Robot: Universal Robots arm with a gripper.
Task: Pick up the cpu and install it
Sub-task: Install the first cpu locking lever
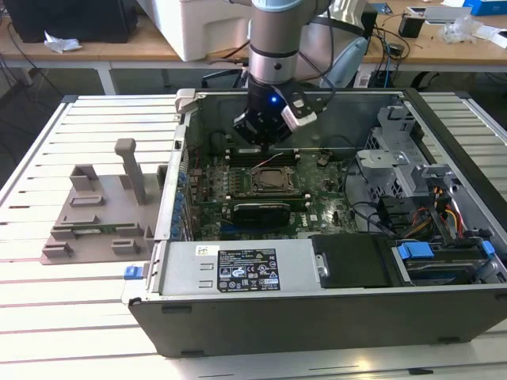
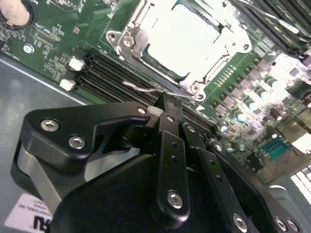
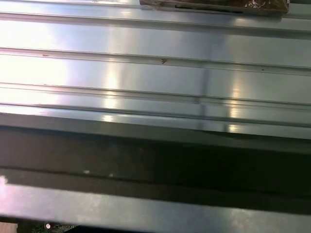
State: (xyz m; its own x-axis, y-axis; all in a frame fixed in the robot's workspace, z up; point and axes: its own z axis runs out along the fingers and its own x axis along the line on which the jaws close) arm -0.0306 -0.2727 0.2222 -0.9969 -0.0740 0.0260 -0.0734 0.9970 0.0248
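The cpu [image 2: 187,41] shows in the second wrist view as a pale silver-white square lying flat inside the metal frame of the motherboard socket [image 1: 273,180]. My gripper [image 2: 164,104] hangs just beside that socket, its black fingers [image 2: 170,145] pressed together with nothing seen between them. Their tips are close to the thin wire lever [image 2: 146,88] at the socket's edge; I cannot tell whether they touch it. In the exterior view the gripper [image 1: 265,134] is inside the open computer case [image 1: 317,305], above the far side of the socket.
Dark memory slots [image 2: 104,73] run beside the socket, under the fingers. A drive cage and cables [image 1: 412,190] fill the case on the exterior view's right. A grey plastic fixture [image 1: 99,214] stands on the slatted table [image 1: 71,317] on the exterior view's left.
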